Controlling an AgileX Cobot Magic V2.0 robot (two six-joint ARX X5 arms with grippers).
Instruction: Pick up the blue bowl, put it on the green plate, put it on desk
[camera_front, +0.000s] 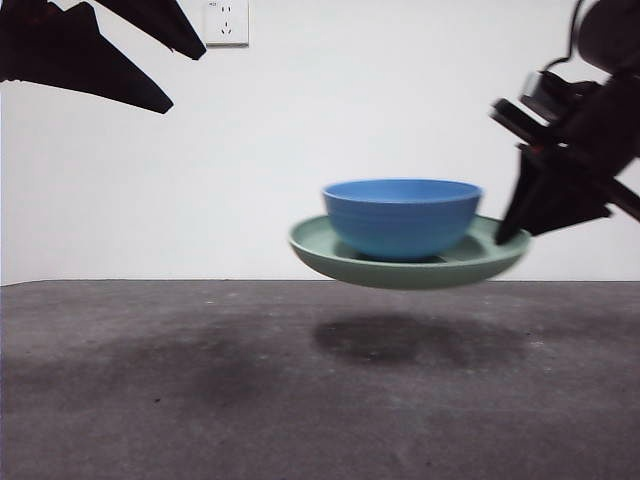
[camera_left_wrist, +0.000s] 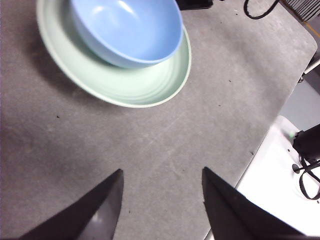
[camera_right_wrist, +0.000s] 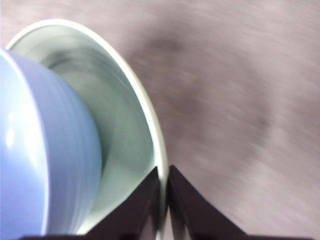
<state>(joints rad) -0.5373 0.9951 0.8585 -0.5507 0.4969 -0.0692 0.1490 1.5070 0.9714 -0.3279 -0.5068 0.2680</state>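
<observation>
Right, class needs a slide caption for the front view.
Right pincer lifts green plate carrying blue bowl above the desk.

Front cam sits low, abt level w/ the dark grey matte tabletop (camera_front: 200, 400), looking straight across it to a white wall, close to the glossy blue smooth bowl (camera_front: 402, 215) and wide pale-green shallow plate (camera_front: 320, 245). Left wrist cam looks down from well above & apart, over its black two-jawed left hand (camera_left_wrist: 161, 200). Right wrist cam is very near, right hand (camera_right_wrist: 164, 200) at the plate rim; all three views share bowl, plate and tabletop.
</observation>
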